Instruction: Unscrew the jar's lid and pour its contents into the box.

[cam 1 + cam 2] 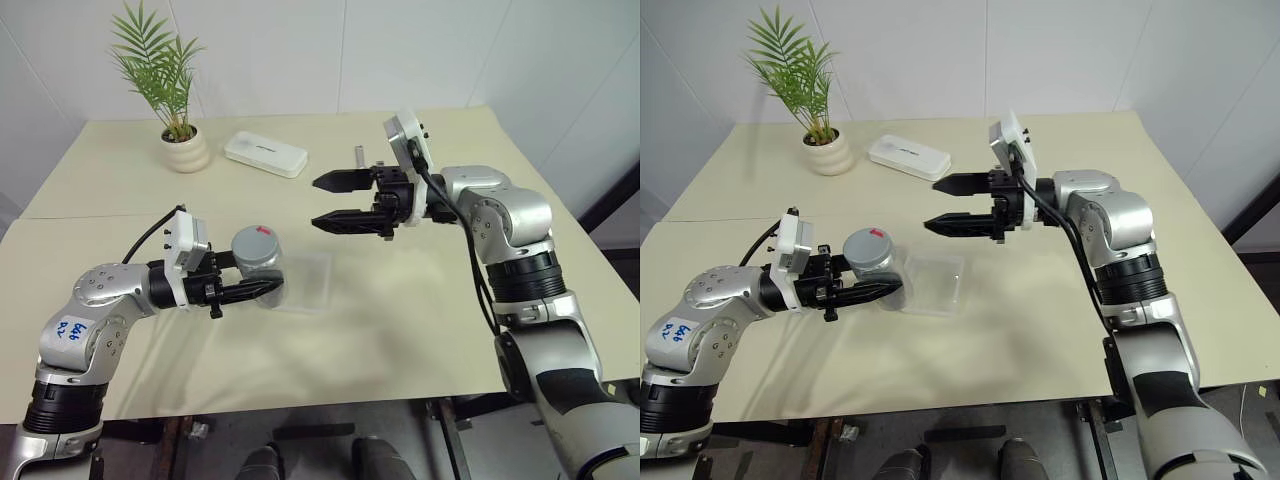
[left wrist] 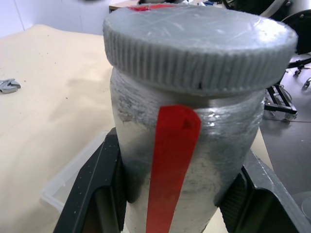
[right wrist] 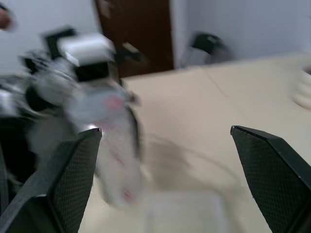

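- The left gripper [image 1: 262, 288] is clamped on the jar [image 1: 260, 262], one black finger [image 2: 95, 194] pressed against each side of its silvery-grey body, and holds it upright above the table [image 1: 400, 320].
- The lid [image 1: 255, 243] sits on the jar, a small red mark on its top; the left wrist view shows its ribbed edge and the red label stripe [image 2: 170, 165] running down the jar's wall.
- The right gripper [image 1: 328, 203] hangs in the air with its two fingers spread wide, pointing toward the jar, holding and touching nothing.
- There is a clear gap between the right gripper's fingertips and the lid.
- The box [image 1: 312, 283], a shallow clear tray, lies on the table just beside the held jar, below the right gripper.
- The contents cannot be made out through the jar's wall.
- Well behind, a potted plant [image 1: 180, 130] and a flat white case [image 1: 265, 153] rest on the table, and a small metal bolt [image 1: 359, 157] stands near the right wrist.
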You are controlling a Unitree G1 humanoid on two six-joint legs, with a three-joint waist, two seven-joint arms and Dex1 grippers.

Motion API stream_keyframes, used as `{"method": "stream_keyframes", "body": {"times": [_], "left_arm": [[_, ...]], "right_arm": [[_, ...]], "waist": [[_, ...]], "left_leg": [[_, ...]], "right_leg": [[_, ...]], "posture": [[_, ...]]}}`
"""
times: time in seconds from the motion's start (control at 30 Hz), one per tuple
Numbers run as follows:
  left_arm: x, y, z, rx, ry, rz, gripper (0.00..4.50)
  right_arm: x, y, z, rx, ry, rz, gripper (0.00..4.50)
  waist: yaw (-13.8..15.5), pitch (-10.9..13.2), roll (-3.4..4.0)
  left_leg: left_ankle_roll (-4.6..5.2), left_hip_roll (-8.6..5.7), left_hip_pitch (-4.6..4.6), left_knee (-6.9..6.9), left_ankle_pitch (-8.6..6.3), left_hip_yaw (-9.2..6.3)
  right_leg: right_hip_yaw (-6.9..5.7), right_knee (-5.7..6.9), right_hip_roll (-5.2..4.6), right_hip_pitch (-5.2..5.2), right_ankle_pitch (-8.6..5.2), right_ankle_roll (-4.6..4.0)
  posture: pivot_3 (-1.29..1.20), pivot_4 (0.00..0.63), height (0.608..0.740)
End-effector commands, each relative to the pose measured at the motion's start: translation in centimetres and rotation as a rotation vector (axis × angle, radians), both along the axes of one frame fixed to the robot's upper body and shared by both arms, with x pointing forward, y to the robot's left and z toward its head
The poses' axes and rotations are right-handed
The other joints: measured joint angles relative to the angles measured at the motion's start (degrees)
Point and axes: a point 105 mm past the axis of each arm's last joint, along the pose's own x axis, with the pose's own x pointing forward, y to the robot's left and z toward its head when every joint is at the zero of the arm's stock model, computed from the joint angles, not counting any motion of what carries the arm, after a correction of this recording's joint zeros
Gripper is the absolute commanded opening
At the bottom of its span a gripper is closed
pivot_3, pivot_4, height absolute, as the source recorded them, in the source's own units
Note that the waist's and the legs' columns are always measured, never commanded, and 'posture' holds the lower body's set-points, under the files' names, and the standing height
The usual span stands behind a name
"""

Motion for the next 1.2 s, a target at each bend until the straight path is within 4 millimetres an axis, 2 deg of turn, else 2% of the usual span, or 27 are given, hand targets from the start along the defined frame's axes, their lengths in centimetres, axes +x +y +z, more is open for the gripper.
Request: {"method": "stream_keyframes", "body": {"times": [0.03,0.2,0.37,0.57,0.73,1.2], "left_arm": [[-0.5,-0.2,1.1,0.000,-0.044,-0.023,1.97],[-0.4,-0.3,1.1,-0.002,-0.041,-0.027,1.97],[-0.5,-0.6,1.0,-0.005,-0.034,-0.036,1.97],[-0.5,-0.7,1.0,-0.008,-0.031,-0.037,1.97],[-0.5,-0.7,0.9,-0.010,-0.032,-0.033,1.97],[-0.5,-0.5,0.9,-0.008,-0.031,-0.027,1.97]], "right_arm": [[-2.4,2.9,1.3,0.039,-0.052,0.090,4.47],[-2.6,6.4,-0.2,-0.045,-0.070,0.052,4.47],[-2.7,7.7,-1.8,-0.116,-0.153,0.034,4.47],[-2.1,7.7,-1.1,-0.083,-0.148,0.002,4.47],[-1.6,6.4,0.0,-0.047,-0.121,-0.001,4.47],[-0.2,3.9,-1.1,-0.081,-0.053,-0.043,4.47]], "waist": [[0.0,0.0,0.00],[0.2,0.0,0.00],[0.2,0.0,0.00],[0.1,0.0,0.00],[0.1,0.0,0.00],[0.1,0.0,0.00]], "left_leg": [[-0.01,0.03,0.00,0.01,0.00,0.00],[-0.05,0.05,0.02,0.09,-0.01,-0.01],[-0.07,0.05,0.01,0.10,-0.01,-0.02],[-0.08,0.07,0.01,0.10,-0.01,-0.01],[-0.08,0.11,0.01,0.10,-0.01,-0.02],[-0.08,0.14,0.01,0.09,-0.02,-0.01]], "right_leg": [[0.00,0.03,0.03,0.00,0.00,-0.01],[-0.01,0.15,0.05,-0.01,-0.03,-0.06],[-0.01,0.18,0.06,-0.04,-0.04,-0.09],[-0.01,0.23,0.07,-0.08,-0.04,-0.10],[-0.01,0.33,0.13,-0.14,-0.08,-0.16],[0.00,0.34,0.16,-0.16,-0.09,-0.19]], "posture": [[0.00,0.150,0.740],[0.00,0.150,0.740],[0.00,0.150,0.740],[0.00,0.150,0.740],[0.00,0.150,0.740],[0.00,0.150,0.740]]}}
